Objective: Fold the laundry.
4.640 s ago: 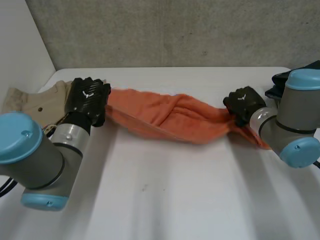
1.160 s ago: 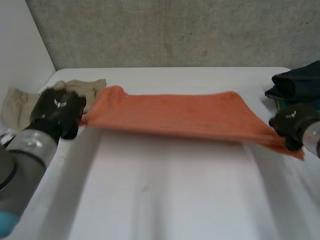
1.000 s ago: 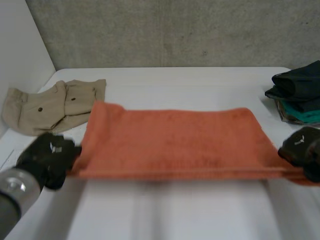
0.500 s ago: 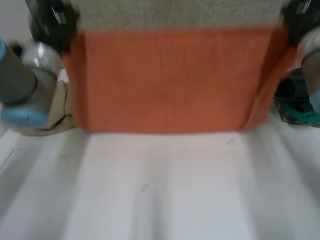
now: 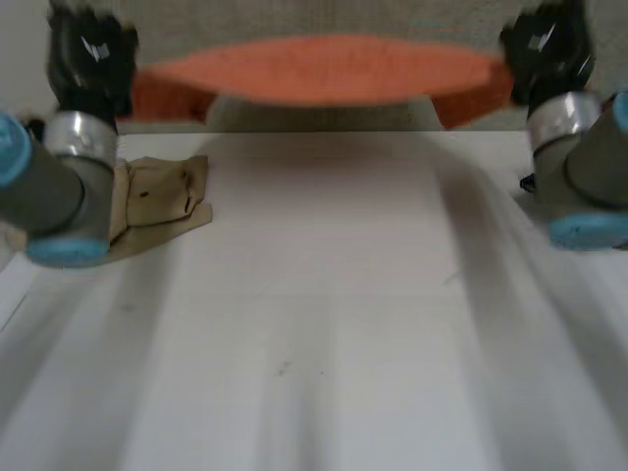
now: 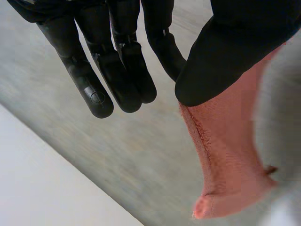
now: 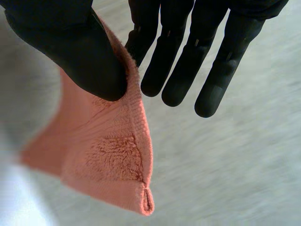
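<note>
White tabletop [image 5: 324, 324] runs under everything, with a grey concrete wall [image 5: 324, 15] behind its far edge. Orange towel [image 5: 324, 71] is off the tabletop, held high in front of the wall and stretched sideways between the two hands; its middle bows slightly and nothing of it touches the surface. Left arm [image 5: 54, 191] and right arm [image 5: 589, 167] both reach upward at either side, well apart. Left hand [image 5: 90, 59] grasps the towel's left end: in the left wrist view the thumb presses the cloth against one finger, the other fingers [image 6: 122, 70] stay straight and free, and a short rolled edge of towel hangs past the thumb tip. Right hand [image 5: 545, 49] grasps the right end the same way: in the right wrist view the thumb pins the hemmed corner against the nearest finger, the remaining fingers [image 7: 181, 70] are extended beside it, and the corner droops below the pinch. A beige garment [image 5: 162, 196] lies crumpled on the tabletop just beside the left arm, apart from the towel.
</note>
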You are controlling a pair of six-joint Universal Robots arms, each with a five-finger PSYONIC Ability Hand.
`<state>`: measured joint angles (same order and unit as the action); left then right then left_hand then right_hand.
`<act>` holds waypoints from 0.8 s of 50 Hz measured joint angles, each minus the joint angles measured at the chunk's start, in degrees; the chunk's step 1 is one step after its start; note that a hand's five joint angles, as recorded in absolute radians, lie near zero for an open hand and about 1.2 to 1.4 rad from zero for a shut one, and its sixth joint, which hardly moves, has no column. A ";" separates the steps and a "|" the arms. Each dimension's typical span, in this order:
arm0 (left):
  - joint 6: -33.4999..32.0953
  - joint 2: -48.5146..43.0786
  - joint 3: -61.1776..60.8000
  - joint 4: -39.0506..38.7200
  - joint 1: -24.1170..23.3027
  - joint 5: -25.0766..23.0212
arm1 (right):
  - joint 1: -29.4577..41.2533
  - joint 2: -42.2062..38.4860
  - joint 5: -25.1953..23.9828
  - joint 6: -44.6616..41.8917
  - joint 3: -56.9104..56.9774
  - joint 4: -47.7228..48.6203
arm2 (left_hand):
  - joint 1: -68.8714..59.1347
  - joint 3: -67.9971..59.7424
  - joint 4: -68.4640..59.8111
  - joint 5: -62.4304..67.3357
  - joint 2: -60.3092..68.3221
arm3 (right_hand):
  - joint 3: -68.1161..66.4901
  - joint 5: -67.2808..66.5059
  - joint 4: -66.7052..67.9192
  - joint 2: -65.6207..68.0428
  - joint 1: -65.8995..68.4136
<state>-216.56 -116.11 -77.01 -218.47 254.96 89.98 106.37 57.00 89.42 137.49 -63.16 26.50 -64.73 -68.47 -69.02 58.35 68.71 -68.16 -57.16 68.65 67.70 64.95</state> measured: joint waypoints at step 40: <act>-12.54 20.29 -33.12 33.14 0.14 -2.58 | -10.17 17.46 -1.95 -19.22 -35.39 -31.32 | 0.00 0.00 -0.03 0.00 0.00 | 0.00 -0.04 0.00 0.00 0.00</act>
<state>-229.10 -95.82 -110.12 -185.34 255.10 87.41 96.21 74.46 87.47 118.27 -98.55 -4.82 -64.73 -68.47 -69.05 58.35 68.71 -68.17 -57.19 68.65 67.70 64.96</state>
